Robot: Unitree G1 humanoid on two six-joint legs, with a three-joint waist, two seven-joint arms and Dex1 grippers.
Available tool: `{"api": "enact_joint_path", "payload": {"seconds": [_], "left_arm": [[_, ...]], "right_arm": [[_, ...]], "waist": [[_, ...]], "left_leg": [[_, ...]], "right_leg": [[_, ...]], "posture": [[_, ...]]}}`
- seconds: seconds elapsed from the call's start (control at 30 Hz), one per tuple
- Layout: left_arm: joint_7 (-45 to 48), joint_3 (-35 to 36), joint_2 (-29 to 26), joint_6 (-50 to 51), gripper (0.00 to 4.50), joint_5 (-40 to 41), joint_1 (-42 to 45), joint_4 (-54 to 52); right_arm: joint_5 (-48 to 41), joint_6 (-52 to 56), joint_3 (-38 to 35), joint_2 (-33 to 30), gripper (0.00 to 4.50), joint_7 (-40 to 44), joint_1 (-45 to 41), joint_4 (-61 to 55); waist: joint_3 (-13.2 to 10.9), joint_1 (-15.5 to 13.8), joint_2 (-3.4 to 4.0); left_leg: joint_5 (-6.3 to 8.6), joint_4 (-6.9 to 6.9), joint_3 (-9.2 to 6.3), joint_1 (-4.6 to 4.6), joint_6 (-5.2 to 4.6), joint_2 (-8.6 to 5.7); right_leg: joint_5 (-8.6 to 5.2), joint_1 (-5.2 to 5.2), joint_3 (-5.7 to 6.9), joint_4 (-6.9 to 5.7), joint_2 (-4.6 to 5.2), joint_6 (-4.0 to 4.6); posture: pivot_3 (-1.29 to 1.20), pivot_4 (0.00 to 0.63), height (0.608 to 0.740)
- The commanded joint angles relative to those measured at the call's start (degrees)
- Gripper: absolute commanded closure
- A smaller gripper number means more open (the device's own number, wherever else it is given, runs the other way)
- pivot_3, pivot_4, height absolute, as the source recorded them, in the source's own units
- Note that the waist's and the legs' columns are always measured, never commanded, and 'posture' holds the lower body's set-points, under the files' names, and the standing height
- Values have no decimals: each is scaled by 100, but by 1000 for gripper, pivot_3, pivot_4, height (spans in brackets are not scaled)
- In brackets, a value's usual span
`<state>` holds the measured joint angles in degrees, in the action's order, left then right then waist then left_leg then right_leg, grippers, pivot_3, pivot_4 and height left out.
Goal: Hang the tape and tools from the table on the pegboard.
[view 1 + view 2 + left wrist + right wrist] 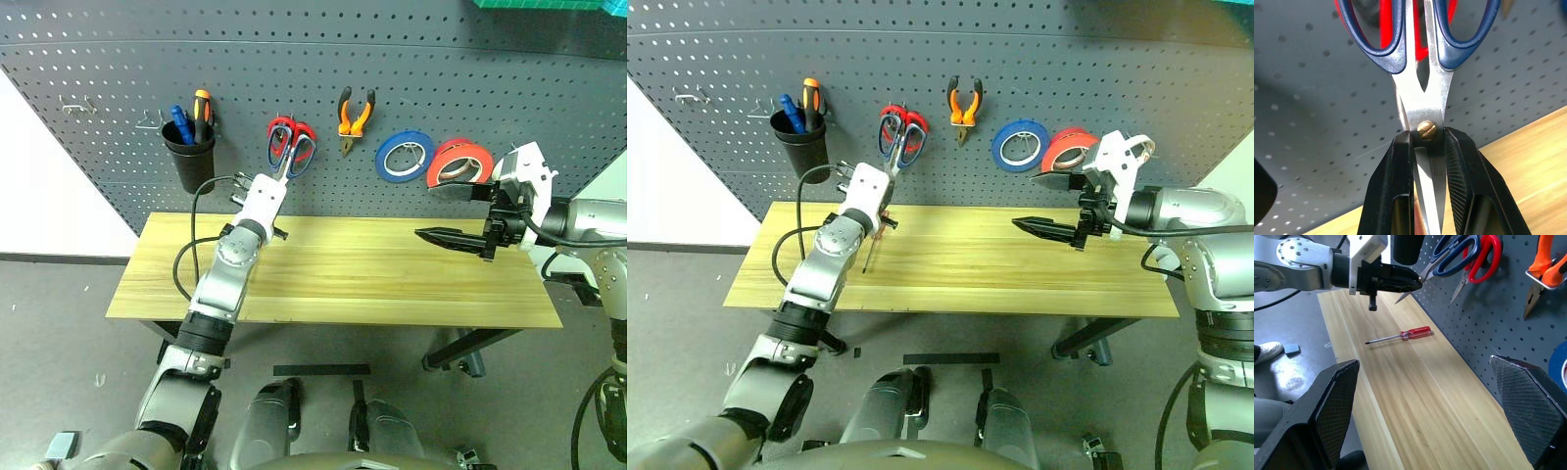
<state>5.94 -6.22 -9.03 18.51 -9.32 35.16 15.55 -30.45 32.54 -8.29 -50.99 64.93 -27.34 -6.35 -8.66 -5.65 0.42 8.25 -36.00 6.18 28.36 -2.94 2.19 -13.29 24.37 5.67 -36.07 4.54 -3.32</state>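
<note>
- Left hand (1427,161) is up at the pegboard (323,88), fingers (1396,191) clamped tight on the blades of the dark-handled scissors (1422,98), right at the brass pivot screw.
- Those scissors point handles-up against the board, their blue loops lying over the red scissors (302,137) hanging just behind; whether the loops sit on a hook, I cannot tell.
- Just below the left hand, the red screwdriver (1400,336) lies flat on the counter (372,284), close to the board's edge, tip pointing away from the wall.
- Over to the right hand (1425,411): fingers (1327,401) spread wide, nothing between them, hovering above the right part of the counter, well apart from the screwdriver.
- On the board, the orange-and-black pliers (355,117) hang nose-down, between the red scissors and the blue roll (404,155).
- Next along, the red-orange roll (458,162) hangs beside the blue one, near the right hand.
- Far left, a black cup (188,157) on the board holds a blue screwdriver (180,122) and an orange screwdriver (201,110).
- Past the cup, bare metal hooks (76,102) stick out of the board.
</note>
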Motion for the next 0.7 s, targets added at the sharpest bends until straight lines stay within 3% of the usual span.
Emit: {"api": "enact_joint_path", "payload": {"seconds": [0.03,0.27,0.3,0.6,0.63,0.7], "left_arm": [[-257,74,74,-167,3979,-73,406,258],[-447,402,263,-56,3979,266,1092,1248],[-454,466,284,-156,3257,330,1135,1332],[-628,499,306,-3,296,243,1190,1227],[-543,497,284,126,14,278,1138,1070],[-310,516,226,499,14,391,1021,686]], "right_arm": [[47,-182,-105,-70,0,1,-79,14],[161,-374,-21,17,0,-23,-144,138],[182,-415,-12,24,0,-34,-150,160],[225,-547,-23,21,0,-81,-79,166],[217,-537,-30,18,0,-89,-60,140],[210,-524,-29,19,0,-102,-15,89]], "waist": [[0,-4,0],[0,-2,0],[0,0,-1],[1,-8,-1],[1,-7,-1],[1,-2,-1]], "left_leg": [[2,-2,1,1,-3,0],[3,-5,2,3,-5,-1],[3,-8,2,3,-5,-1],[4,-14,5,3,-8,-1],[4,-14,5,3,-8,-2],[4,-14,5,4,-8,-1]], "right_leg": [[0,0,0,1,1,-1],[2,1,-1,0,2,-3],[2,1,-1,0,2,-3],[8,0,-1,-2,2,-13],[7,-1,-2,-3,2,-12],[7,-1,-2,-2,2,-12]], "posture": [[116,70,732],[118,67,732],[119,67,732],[119,68,732],[119,68,732],[122,70,732]]}}
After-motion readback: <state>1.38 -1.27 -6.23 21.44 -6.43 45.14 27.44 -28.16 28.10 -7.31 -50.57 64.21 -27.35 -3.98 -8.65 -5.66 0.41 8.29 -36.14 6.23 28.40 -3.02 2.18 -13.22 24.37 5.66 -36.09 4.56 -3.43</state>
